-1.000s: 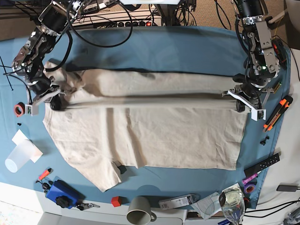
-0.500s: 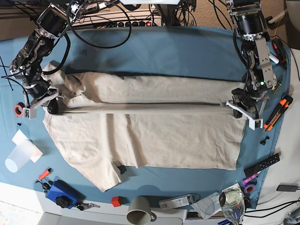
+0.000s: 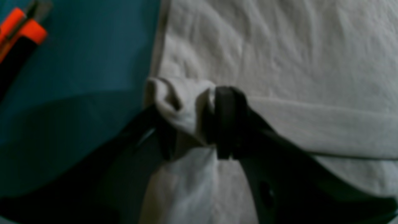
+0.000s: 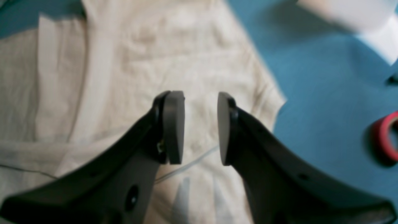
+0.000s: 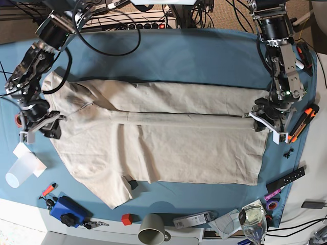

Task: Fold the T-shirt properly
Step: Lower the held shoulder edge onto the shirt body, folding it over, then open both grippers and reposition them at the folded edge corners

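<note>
The left gripper (image 3: 192, 121) is part open around a bunched corner of the T-shirt (image 3: 279, 49); the cloth is between its two black fingers (image 3: 228, 121) and bulges out above them. In the base view this gripper (image 5: 268, 118) stands at the right edge of the shirt, on the end of a long fold that runs across the cloth from left to right. Just to its right, an orange and black tool (image 5: 302, 122) lies on the blue table cloth (image 5: 204, 56).

The right gripper (image 4: 200, 127) is open, with a clear gap between its two pads (image 4: 174, 124), and it has hold of nothing; the beige cloth is seen below it. In the base view this gripper (image 5: 40, 128) is at the left edge of the T-shirt (image 5: 173, 148), near the sleeve. A roll of red tape (image 4: 387, 138) lies on the blue cloth nearby.

The shirt is spread wide over the middle of the table. A clear plastic cup (image 5: 21, 171) lies near the left corner, and a grey mug (image 5: 152, 228) is at the near edge.
</note>
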Robot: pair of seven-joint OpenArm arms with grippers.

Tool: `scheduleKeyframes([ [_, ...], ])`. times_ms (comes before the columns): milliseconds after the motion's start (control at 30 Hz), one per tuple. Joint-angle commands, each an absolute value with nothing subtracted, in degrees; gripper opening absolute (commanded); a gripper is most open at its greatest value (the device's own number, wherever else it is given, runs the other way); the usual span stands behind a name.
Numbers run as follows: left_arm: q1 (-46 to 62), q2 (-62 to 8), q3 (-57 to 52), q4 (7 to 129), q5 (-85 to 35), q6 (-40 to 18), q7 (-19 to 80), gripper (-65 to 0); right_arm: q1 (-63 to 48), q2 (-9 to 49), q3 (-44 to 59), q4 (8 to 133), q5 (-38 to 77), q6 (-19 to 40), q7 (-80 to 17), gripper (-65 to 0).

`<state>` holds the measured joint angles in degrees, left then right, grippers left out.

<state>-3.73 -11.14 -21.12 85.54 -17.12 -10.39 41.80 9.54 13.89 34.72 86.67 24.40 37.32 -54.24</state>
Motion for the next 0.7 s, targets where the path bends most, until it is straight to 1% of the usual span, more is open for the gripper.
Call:
scheduleKeyframes([
  [0,-4.93,-12.27,-21.41,87.13,-17.56,-10.59,42.39,-44.3,10.76,15.14,34.83,87.64,25.45,37.47,-54.04,-46.4],
  [200,-4.91,-12.73,-22.06,93.58,-19.35,-9.93,50.13,-44.2,11.29,16.91,34.98,87.72,30.55,37.5,-56.93,-46.4],
  [267,-4.89,-12.71,-22.33,95.66,-19.64,-9.96,51.11,-42.3,11.27,17.32,34.98,87.74,31.53,37.54,-57.54,-46.4],
  [400,-4.91,-12.73,-22.39,97.84,-19.55,-9.98,51.07,-35.9,11.44,18.31,34.98,87.74,31.51,37.54,-57.47,-46.4],
  [433,-4.89,-12.73,-22.39,97.95,-19.44,-9.98,51.31,-35.4,11.46,18.74,34.98,87.74,31.53,37.54,-57.49,-46.4],
  [533,-4.58,-12.75,-22.41,98.02,-19.53,-9.96,54.74,-35.4,11.46,19.75,35.53,87.74,32.18,37.5,-59.46,-46.4],
  [667,-2.26,-13.8,-22.76,100.36,-20.14,-9.96,57.56,-35.4,11.44,20.01,40.25,87.81,38.13,37.63,-63.07,-46.4],
])
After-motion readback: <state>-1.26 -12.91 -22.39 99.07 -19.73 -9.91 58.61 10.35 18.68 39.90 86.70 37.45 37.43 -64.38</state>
